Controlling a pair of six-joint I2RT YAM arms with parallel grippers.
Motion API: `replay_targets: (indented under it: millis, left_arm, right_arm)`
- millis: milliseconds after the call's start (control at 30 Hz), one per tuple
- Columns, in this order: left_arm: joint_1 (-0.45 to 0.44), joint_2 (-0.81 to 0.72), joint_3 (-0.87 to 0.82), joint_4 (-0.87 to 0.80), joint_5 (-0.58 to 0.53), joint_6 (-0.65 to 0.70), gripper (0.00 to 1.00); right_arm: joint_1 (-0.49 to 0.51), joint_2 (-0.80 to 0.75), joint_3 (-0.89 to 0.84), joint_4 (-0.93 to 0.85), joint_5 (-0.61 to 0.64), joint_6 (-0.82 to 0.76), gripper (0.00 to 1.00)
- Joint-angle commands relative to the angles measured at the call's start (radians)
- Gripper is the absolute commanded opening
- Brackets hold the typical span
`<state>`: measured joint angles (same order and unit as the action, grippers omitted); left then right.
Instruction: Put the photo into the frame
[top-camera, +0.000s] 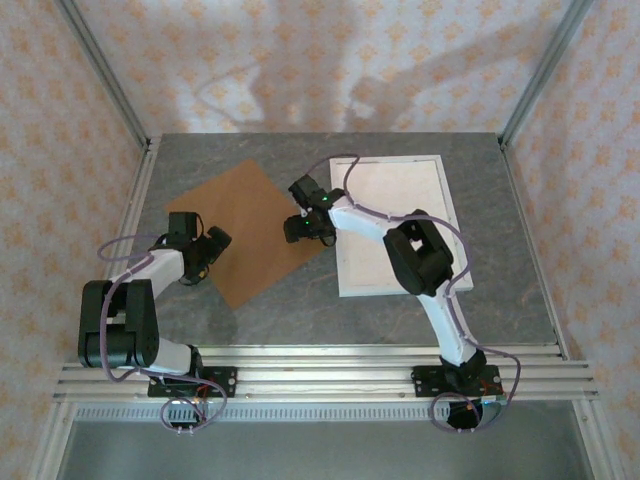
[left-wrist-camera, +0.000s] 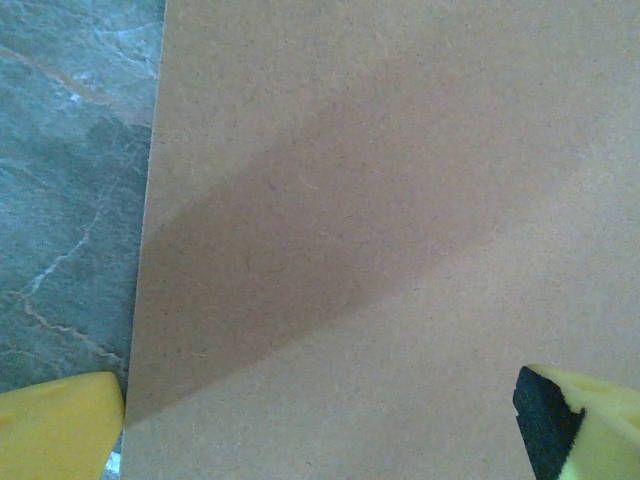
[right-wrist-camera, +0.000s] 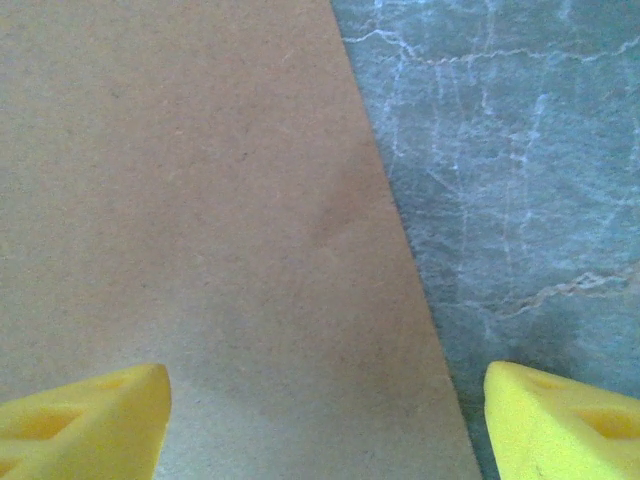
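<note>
A white-bordered frame (top-camera: 400, 160) with a cream inside lies flat at the right of the table. The photo, a plain brown board (top-camera: 262, 232), lies turned like a diamond at centre-left. My left gripper (top-camera: 206, 254) stands open low over the board's left edge; in its wrist view the gripper (left-wrist-camera: 320, 445) spans the board (left-wrist-camera: 380, 200), one yellow finger (left-wrist-camera: 60, 425) just off the edge. My right gripper (top-camera: 306, 228) is open at the board's right edge; its wrist view shows the gripper (right-wrist-camera: 325, 430) straddling that edge of the board (right-wrist-camera: 200, 200).
The grey marbled table (top-camera: 400, 320) is ringed by metal posts and patterned walls. The right arm's elbow (top-camera: 420, 255) hangs over the frame's lower half. An aluminium rail (top-camera: 320, 370) runs along the near edge.
</note>
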<state>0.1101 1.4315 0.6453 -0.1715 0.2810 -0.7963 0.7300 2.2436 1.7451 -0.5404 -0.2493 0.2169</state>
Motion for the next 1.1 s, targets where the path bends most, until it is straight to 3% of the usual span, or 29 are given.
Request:
replay_targets:
  millis: [0,667,1067]
  left_arm:
    - [-0.026,0.046,-0.009,0.033,0.028,-0.021,1.00]
    - [-0.109,0.040,-0.024,0.084,0.067,-0.060,1.00]
    - [-0.286,0.072,0.019,0.129,0.051,-0.140,1.00]
  right_arm:
    - [0.059,-0.023,-0.040,-0.013,-0.176,0.073,0.79]
    - [0.071,-0.268,-0.139,0.051,-0.190,0.157,0.78]
    - [0.044,-0.432,-0.367,0.079,-0.109,0.203,0.78]
